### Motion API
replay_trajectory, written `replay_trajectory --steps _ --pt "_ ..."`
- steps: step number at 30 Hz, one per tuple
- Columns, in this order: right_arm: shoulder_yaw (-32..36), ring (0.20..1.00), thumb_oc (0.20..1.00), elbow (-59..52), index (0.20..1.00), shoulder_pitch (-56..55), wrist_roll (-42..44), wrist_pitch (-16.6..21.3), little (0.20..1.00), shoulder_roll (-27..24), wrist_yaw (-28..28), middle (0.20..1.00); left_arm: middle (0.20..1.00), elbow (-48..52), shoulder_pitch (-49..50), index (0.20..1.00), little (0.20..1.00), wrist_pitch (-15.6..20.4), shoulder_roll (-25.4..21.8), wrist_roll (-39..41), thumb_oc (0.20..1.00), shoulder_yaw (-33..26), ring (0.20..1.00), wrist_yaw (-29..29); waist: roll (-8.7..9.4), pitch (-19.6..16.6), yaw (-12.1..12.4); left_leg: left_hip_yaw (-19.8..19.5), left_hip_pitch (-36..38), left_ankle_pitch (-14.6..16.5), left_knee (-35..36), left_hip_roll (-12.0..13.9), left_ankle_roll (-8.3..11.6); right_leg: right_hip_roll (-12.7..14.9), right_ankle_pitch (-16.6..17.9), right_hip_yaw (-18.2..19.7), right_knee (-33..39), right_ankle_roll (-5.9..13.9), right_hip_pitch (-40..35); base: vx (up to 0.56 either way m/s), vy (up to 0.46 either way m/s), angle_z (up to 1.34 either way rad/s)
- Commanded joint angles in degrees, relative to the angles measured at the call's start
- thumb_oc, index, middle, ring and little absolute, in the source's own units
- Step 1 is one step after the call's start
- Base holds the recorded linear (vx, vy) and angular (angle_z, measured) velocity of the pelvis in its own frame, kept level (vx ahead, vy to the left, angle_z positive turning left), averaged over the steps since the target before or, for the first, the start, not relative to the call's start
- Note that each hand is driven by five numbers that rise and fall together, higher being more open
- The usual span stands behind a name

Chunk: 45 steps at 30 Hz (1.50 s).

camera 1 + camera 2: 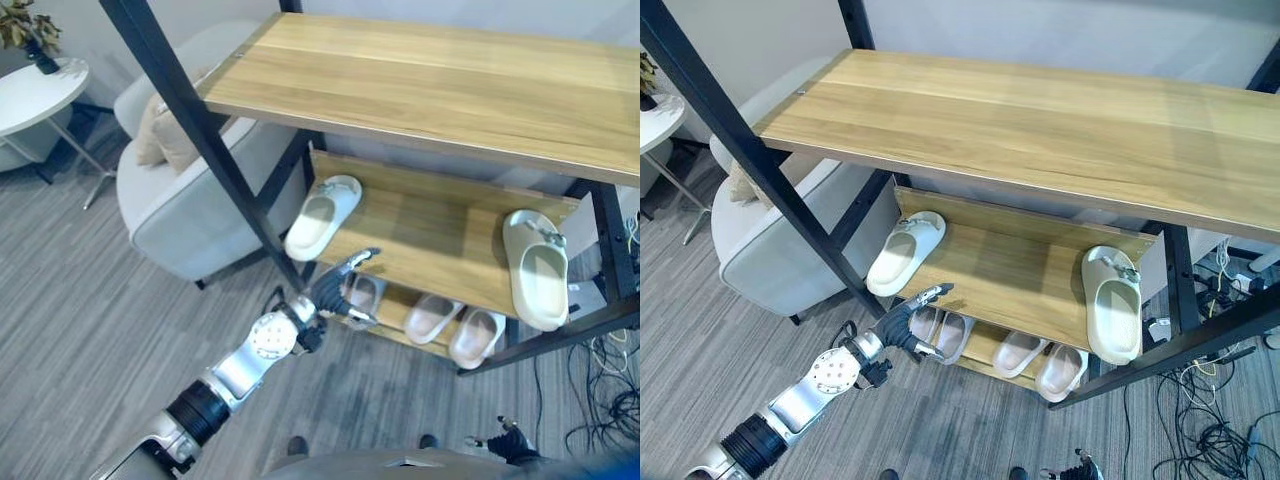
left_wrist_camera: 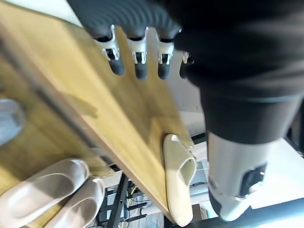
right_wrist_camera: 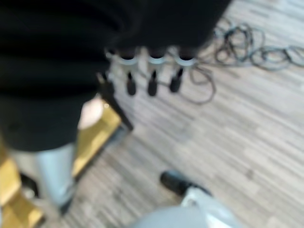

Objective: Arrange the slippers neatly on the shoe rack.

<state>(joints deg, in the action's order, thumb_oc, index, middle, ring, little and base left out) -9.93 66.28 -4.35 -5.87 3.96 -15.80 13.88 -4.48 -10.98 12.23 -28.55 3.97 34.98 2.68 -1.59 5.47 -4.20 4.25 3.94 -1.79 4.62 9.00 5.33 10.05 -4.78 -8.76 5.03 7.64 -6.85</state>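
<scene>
the left hand [image 1: 908, 322] has its fingers [image 2: 137, 64] straight and released, holding nothing, stretched toward the front left corner of the shoe rack [image 1: 1040, 130], just at the front edge of the middle shelf [image 1: 1015, 275] and above the bottom shelf [image 1: 398, 308]. right below those fingers, at the left end of the bottom shelf, lies a pair of pale slippers [image 1: 940, 330], partly hidden by the hand. further toward the right along that bottom shelf sits a pair of pinkish slippers [image 1: 1038, 362] side by side, touching. on the middle shelf a white slipper [image 1: 902, 252] lies at the left end, its heel hanging over the front edge, and a cream slipper [image 1: 1113, 303] lies at the right end, well apart from it. the right hand [image 1: 508, 441] hangs beside the body, fingers [image 3: 151, 85] relaxed, released, holding nothing. left of the rack stands a light grey armchair [image 1: 190, 215] with a beige cushion [image 1: 165, 135], and beyond it a round white side table [image 1: 35, 95].
</scene>
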Motion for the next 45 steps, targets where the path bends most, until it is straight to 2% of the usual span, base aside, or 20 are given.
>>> replay_trajectory --steps 1,13,18,34,38,45 --pt "-1.44 1.000 1.000 1.79 1.000 -1.08 -1.15 0.59 1.000 -1.13 0.01 1.000 1.000 1.30 -3.21 1.000 1.000 3.66 0.24 1.66 1.000 -0.72 1.000 0.73 -1.17 -2.22 0.29 -3.13 -3.95 0.22 0.38 -0.03 1.69 -1.41 3.70 0.31 -0.48 1.74 3.68 0.03 -0.013 -0.01" --pt "-2.13 1.000 1.000 0.79 1.000 -1.74 -1.47 0.82 1.000 -0.82 0.47 1.000 1.000 -4.94 -10.87 1.000 1.000 3.84 2.43 -6.94 1.000 -0.24 1.000 -6.27 -2.17 -1.42 -1.02 -1.56 -4.46 0.39 0.38 -0.67 1.72 -0.71 4.31 0.93 -0.03 2.27 4.81 0.02 -0.006 -0.04" --pt "-1.94 1.000 1.000 1.00 1.000 -1.93 -1.20 0.83 1.000 -0.64 0.67 1.000 1.000 -5.22 -11.25 1.000 1.000 3.92 1.23 -7.66 1.000 -2.96 1.000 -8.34 -2.34 -1.64 -1.27 -0.77 -5.17 0.46 0.38 -0.86 1.62 -0.50 4.57 1.36 -0.03 2.58 5.99 0.01 0.004 -0.07" --pt "-2.42 1.000 1.000 1.71 1.000 -2.04 -1.21 0.77 1.000 -0.71 0.55 1.000 1.000 -10.27 -17.36 1.000 1.000 3.16 -1.24 -11.20 1.000 -5.80 1.000 -13.09 -2.14 -1.58 -2.07 -0.37 -6.03 0.69 0.38 -0.91 1.68 -0.30 4.80 1.45 -0.03 2.87 7.08 0.00 0.000 0.00" --pt "-3.33 1.000 1.000 1.52 1.000 -2.13 -2.07 0.59 1.000 -0.72 0.63 1.000 1.000 -14.49 -17.94 1.000 1.000 2.58 0.99 -8.39 1.000 -6.54 1.000 -14.24 -2.20 -1.42 -2.48 -0.12 -6.77 0.53 0.38 -1.00 1.62 -0.22 5.11 1.65 -0.03 2.95 8.06 0.00 -0.001 -0.03" --pt "-4.57 1.000 1.000 0.82 1.000 -1.03 -2.26 0.61 1.000 -1.04 1.34 1.000 1.000 -23.52 -24.79 1.000 1.000 0.91 2.07 -10.39 1.000 -5.71 1.000 -17.84 -2.10 -0.85 -3.54 0.25 -9.17 -0.17 0.38 -0.91 1.73 -0.29 6.01 2.19 -0.03 3.03 11.09 -0.02 -0.003 -0.09"
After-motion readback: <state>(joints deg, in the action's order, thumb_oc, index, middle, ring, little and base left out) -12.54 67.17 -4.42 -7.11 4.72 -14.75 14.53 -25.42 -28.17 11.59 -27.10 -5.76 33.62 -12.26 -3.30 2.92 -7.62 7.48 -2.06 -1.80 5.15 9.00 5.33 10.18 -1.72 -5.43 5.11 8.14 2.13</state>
